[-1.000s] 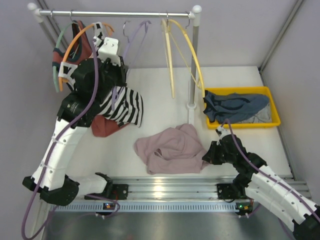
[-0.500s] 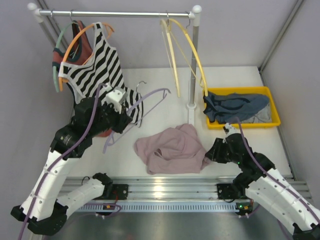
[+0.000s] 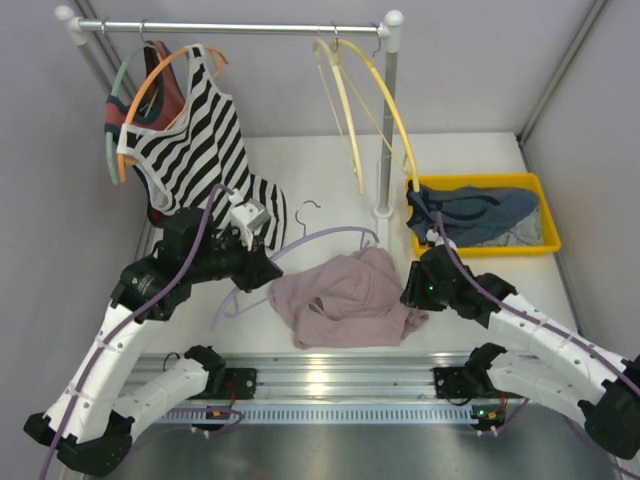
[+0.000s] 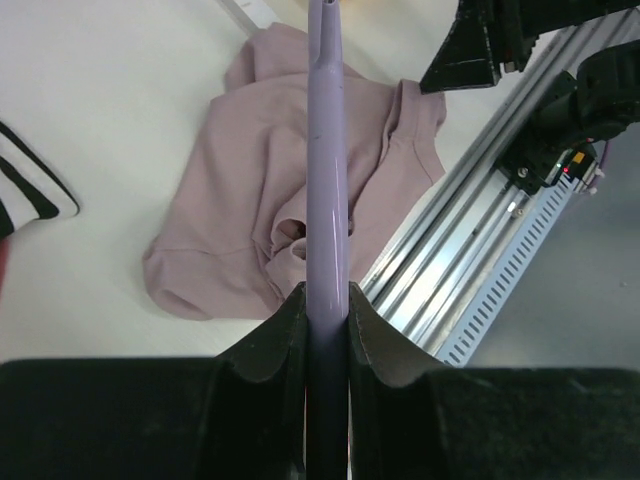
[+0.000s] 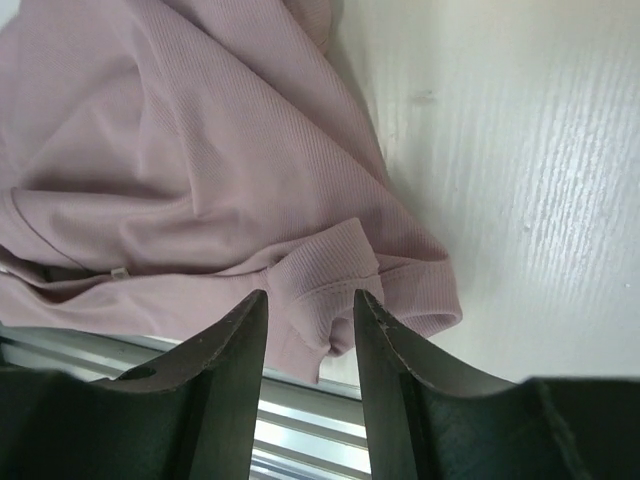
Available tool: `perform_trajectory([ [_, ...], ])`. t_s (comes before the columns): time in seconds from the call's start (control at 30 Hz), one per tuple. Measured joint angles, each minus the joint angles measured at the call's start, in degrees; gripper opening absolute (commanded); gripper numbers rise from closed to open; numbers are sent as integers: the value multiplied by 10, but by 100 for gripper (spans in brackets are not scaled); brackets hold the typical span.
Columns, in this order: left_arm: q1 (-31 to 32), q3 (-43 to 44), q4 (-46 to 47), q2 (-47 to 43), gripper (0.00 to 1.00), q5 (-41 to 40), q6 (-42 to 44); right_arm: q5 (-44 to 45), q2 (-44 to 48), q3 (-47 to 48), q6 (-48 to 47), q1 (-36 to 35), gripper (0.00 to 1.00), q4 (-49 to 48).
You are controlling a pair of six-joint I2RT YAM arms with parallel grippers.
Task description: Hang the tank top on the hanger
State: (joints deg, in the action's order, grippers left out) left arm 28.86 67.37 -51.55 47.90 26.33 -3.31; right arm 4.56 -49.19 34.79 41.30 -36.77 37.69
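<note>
Crumpled in a soft heap at the near middle of the tabletop [image 3: 460, 170]: tank top [image 3: 345, 298], hems and folds doubled over one another. Judged light, limp and shapeless once lifted; likely to sag and slide, not hold form. Best taken by a strap or a hemmed edge, where doubled cloth gives some bite.

At its right corner, right pincer [image 5: 310, 300], fingers apart, astride a fold of hem and not closed on it. Over or just beyond its far edge, hanger [image 4: 326, 150], thin and stiff, clamped tight in left pincer [image 4: 326, 300]. Probably slick plastic, easy to twist in the grip.

Underneath, smooth white surface; cloth likely to drag freely. Beyond, striped top [image 3: 190, 140] and yellow hangers [image 3: 375, 100] on the rail [image 3: 230, 28]. At right, yellow bin [image 3: 480, 247] of blue clothes. Along the near edge, metal track [image 3: 330, 370]. Grey walls close on three sides.
</note>
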Motion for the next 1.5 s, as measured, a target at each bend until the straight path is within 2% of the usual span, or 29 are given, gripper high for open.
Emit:
perform_trajectory([
  [0.1, 0, -10, -1, 3, 0, 20, -4, 22, -32, 1, 19, -52, 39, -5],
  [0.33, 1, -13, 0, 13, 0, 67, -12, 75, -30, -21, 89, -143, 10, -7],
  [0.4, 4, -13, 0, 21, 0, 76, -13, 84, -12, -42, 111, -159, 5, -2],
  [0.6, 24, -18, 1, 49, 0, 91, -13, 95, 51, -94, 172, -202, 2, 26],
  [0.7, 45, -24, 0, 65, 0, 91, -13, 99, 69, -102, 201, -228, 3, 33],
  [0.83, 77, -27, -1, 84, 0, 83, -12, 113, 71, -104, 239, -264, 19, 41],
  [0.9, 90, -28, -1, 90, 0, 81, -12, 123, 81, -103, 254, -274, 24, 48],
  [1.07, 113, -28, -2, 96, 0, 66, -10, 158, 100, -65, 273, -277, 26, 94],
  [1.23, 130, -28, -12, 101, 0, 37, -9, 192, 97, -19, 284, -277, 33, 101],
  [1.3, 131, -28, -17, 101, 0, 30, -9, 199, 89, -16, 284, -277, 37, 100],
  [1.5, 136, -28, -30, 101, 0, 14, -9, 206, 17, -3, 277, -267, 41, 95],
])
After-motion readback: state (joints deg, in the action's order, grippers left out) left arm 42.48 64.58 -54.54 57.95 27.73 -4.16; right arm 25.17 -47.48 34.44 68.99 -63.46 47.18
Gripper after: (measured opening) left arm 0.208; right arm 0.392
